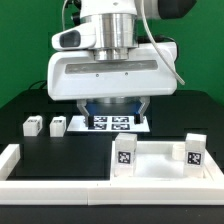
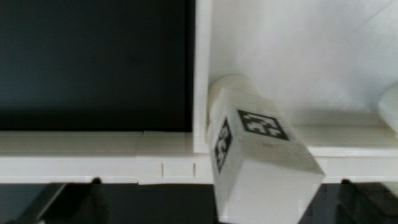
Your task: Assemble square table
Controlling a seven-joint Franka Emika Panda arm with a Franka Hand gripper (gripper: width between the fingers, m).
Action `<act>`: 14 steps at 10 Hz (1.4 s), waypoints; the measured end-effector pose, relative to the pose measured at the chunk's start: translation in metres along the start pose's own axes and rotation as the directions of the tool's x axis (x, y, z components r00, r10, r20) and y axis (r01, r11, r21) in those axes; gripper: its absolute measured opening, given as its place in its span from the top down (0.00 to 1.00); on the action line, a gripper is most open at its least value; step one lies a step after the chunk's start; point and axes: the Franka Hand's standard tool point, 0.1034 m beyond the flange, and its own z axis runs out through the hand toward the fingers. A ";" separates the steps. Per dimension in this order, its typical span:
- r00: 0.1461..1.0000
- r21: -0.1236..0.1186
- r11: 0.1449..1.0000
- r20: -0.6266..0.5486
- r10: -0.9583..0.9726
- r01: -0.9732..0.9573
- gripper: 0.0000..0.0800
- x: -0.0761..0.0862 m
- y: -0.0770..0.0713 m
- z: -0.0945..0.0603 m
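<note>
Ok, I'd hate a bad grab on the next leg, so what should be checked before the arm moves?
1. Gripper open: ok.
2. Nothing between the jaws: ok.
3. Two loose legs lying apart from each other, at the exterior view's left: ok.
4. Two tagged legs upright at the table top: ok.
5. Marker board free of parts: ok.

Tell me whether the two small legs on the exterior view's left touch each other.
Apart. The exterior view shows a strip of black table between the leftmost leg and the neighbour leg.
</note>
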 end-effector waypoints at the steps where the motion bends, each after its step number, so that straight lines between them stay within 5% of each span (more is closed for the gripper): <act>1: 0.999 0.012 1.000 0.034 0.009 -0.010 0.19 -0.006 0.003 0.003; 2: 0.993 0.034 0.999 0.117 0.029 -0.033 0.19 -0.018 0.012 0.012; 5: 0.975 0.013 0.999 0.220 0.035 -0.039 0.19 -0.041 0.001 0.051; 8: 0.980 -0.027 0.998 0.192 0.057 -0.053 0.19 -0.047 -0.007 0.088; 12: 0.982 -0.035 0.997 0.171 0.074 -0.069 0.20 -0.047 -0.006 0.092; 13: 0.982 -0.036 0.997 0.171 0.074 -0.069 0.41 -0.047 -0.006 0.092; 14: 0.982 -0.036 0.997 0.171 0.075 -0.070 0.41 -0.047 -0.006 0.092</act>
